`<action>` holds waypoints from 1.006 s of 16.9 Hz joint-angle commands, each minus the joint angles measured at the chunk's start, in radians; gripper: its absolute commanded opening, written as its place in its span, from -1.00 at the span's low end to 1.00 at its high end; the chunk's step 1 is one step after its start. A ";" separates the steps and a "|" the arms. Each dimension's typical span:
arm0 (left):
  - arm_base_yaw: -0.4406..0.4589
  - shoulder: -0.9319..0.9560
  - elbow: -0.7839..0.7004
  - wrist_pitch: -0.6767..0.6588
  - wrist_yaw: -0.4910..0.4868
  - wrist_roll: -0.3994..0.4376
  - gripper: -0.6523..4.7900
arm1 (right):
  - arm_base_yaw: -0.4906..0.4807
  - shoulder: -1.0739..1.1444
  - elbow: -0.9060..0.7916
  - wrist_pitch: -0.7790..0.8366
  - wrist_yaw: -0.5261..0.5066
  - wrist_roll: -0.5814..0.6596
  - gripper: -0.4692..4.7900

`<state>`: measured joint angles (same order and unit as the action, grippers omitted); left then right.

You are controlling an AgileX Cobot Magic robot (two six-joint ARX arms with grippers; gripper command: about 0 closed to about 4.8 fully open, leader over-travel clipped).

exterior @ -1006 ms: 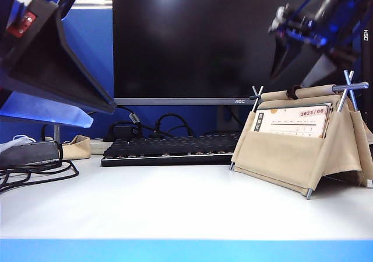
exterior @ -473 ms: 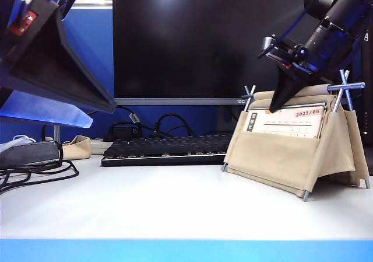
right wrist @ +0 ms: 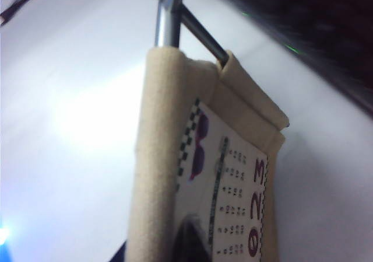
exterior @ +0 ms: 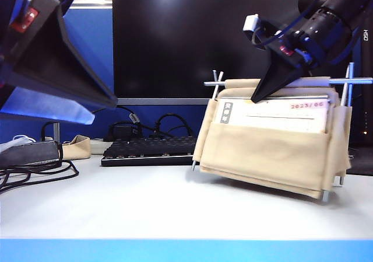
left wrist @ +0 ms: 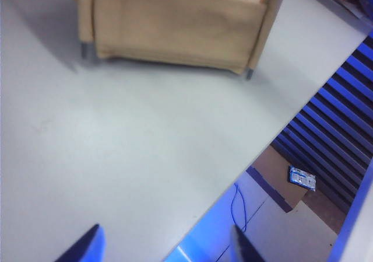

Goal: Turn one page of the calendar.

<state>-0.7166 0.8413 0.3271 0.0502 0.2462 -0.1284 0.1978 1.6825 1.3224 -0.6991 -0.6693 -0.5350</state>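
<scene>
1. Right gripper (exterior: 255,98) comes in from the upper right of the exterior view, tip on the top edge of the sheets in the calendar (exterior: 262,154). Jaws read as one closed wedge; can't tell if a sheet is pinched between them.
2. Left gripper (left wrist: 169,247) is parked high at the upper left of the exterior view, jaws part open and holding nothing, well apart from the stand. My read: it's kept clear so the right arm has the job to itself.
3. Exterior view: front sheet (exterior: 274,115) reads 2023/06. Right wrist view: a sheet with a checkered edge and red "023", likely the page (right wrist: 233,198), with a dark fingertip (right wrist: 189,241) against it. Month digits are cut off, so not confirmed.
4. Why the top edge: fabric pocket (exterior: 262,151) hides the lower part of the sheets, so only that edge is grabbable.
5. Edges: top rod (exterior: 355,80) and crossed end rods (exterior: 217,81) flank the sheets, and the tip sits between them. Snag risk on a sideways pull.
6. Room: monitor (exterior: 175,40) stands behind, keyboard (exterior: 148,150) to the left. Table (exterior: 145,209) in front is bare. Judgement: straight up has the most room.
</scene>
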 commanded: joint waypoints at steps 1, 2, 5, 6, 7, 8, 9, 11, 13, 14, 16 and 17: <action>0.000 0.000 0.003 0.019 0.002 0.018 0.28 | 0.002 -0.006 0.014 -0.110 -0.023 -0.220 -0.51; 0.000 0.000 0.003 0.019 0.002 0.024 0.28 | 0.003 -0.006 0.014 -0.143 -0.021 -0.264 -0.51; 0.000 0.000 0.003 0.035 0.002 0.028 0.28 | 0.014 -0.006 0.014 -0.224 0.021 -0.395 -0.51; 0.000 0.000 0.003 0.047 0.002 0.028 0.28 | 0.036 -0.006 0.015 -0.251 0.106 -0.440 -0.54; 0.000 0.000 0.003 0.055 0.002 0.033 0.28 | 0.052 -0.006 0.015 -0.263 0.182 -0.465 -0.60; 0.000 0.000 0.003 0.062 0.003 0.051 0.28 | 0.073 -0.006 0.015 -0.263 0.257 -0.472 -0.66; 0.000 0.000 0.003 0.064 0.002 0.063 0.28 | 0.089 -0.006 0.015 -0.261 0.292 -0.480 -0.67; 0.000 0.000 0.003 0.063 0.003 0.072 0.28 | 0.105 -0.007 0.016 -0.257 0.312 -0.491 -0.67; 0.000 0.000 0.003 0.063 0.003 0.072 0.28 | 0.104 -0.015 0.016 -0.231 0.317 -0.468 -0.57; 0.000 0.000 0.003 0.063 0.002 0.072 0.28 | 0.104 -0.023 0.017 -0.213 0.325 -0.440 -0.23; 0.000 0.000 0.002 0.063 0.002 0.072 0.28 | 0.104 -0.039 0.030 -0.163 0.332 -0.344 1.00; 0.000 0.000 0.002 0.063 0.003 0.072 0.28 | 0.104 -0.045 0.035 -0.163 0.328 -0.339 1.00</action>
<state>-0.7166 0.8417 0.3271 0.0952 0.2462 -0.0631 0.3004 1.6558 1.3426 -0.8825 -0.3328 -0.9020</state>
